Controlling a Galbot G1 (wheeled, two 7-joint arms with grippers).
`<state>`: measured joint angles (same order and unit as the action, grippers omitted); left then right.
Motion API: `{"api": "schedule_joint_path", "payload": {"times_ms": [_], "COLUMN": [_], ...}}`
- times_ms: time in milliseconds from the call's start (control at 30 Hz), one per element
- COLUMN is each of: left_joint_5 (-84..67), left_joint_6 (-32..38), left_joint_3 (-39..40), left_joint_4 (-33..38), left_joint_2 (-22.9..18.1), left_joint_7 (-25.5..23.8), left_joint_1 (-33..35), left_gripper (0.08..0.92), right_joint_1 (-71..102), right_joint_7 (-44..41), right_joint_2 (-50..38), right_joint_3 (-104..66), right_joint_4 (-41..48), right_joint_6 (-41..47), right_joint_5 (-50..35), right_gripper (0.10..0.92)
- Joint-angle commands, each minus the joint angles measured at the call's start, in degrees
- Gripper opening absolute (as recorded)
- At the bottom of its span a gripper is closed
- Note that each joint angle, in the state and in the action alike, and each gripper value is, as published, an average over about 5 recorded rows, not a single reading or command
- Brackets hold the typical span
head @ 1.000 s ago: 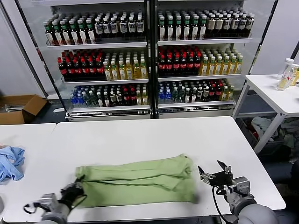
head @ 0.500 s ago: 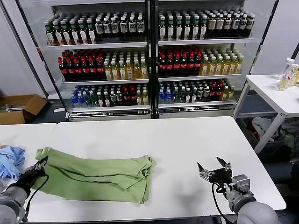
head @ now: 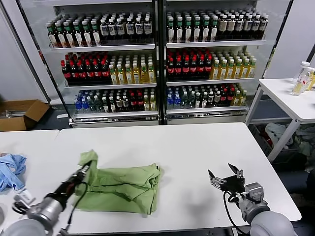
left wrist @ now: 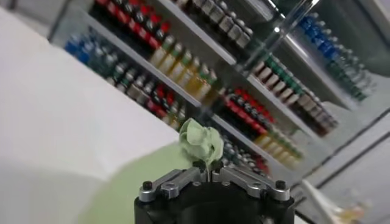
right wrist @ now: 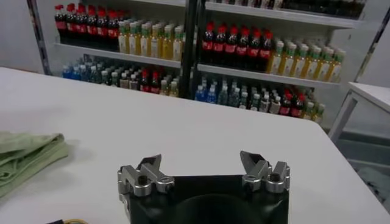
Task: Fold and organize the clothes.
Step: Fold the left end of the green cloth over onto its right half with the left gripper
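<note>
Left end effector point(head: 84, 169) clenched on a lifted corner of the green polo shirt point(head: 123, 187).
Rest of shirt bunched on the white counter point(head: 162, 147), beside that arm; right end effector point(head: 225, 178) released, hovering well apart near the counter's right edge.

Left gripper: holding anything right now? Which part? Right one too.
The left gripper is shut on the green shirt, pinching a bunched bit of its left end and lifting it off the table. The right gripper is open, holding nothing.
</note>
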<state>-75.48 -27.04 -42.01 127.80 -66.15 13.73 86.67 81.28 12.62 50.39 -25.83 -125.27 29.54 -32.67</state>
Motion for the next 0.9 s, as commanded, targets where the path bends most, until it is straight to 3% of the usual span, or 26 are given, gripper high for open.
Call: {"api": "schedule_joint_path", "payload": {"times_ms": [33,467,733,900], "left_joint_5": [3.4,11.8,12.5,17.5], "left_joint_6": [1.5,0.5,-1.0,0.4], "left_joint_3": [15.1,19.9,17.9,12.8], "left_joint_4": [-5.1,-8.6,-1.7,0.3], "left_joint_2": [-6.2,-5.9,-3.7,-2.1], "left_joint_7": [0.8,-4.0,-7.5,-6.1], "left_joint_1": [-5.2,-9.3,-5.5,-3.3], "left_gripper": [0.095,0.112,0.321,0.469], "right_joint_1": [-0.2,-1.6,-2.2,-2.6], "right_joint_7": [-0.1,-0.3,-0.3,-0.3], "right_joint_2": [-0.1,-0.1,-0.2,-0.2], "right_joint_3": [0.1,1.2,1.6,1.8], "right_joint_4": [0.3,1.5,2.1,2.5], "right_joint_6": [-0.2,-0.8,-0.8,-0.9], "right_joint_5": [0.0,-0.5,-0.7,-0.9], "right_gripper": [0.823,0.823,0.823,0.823]}}
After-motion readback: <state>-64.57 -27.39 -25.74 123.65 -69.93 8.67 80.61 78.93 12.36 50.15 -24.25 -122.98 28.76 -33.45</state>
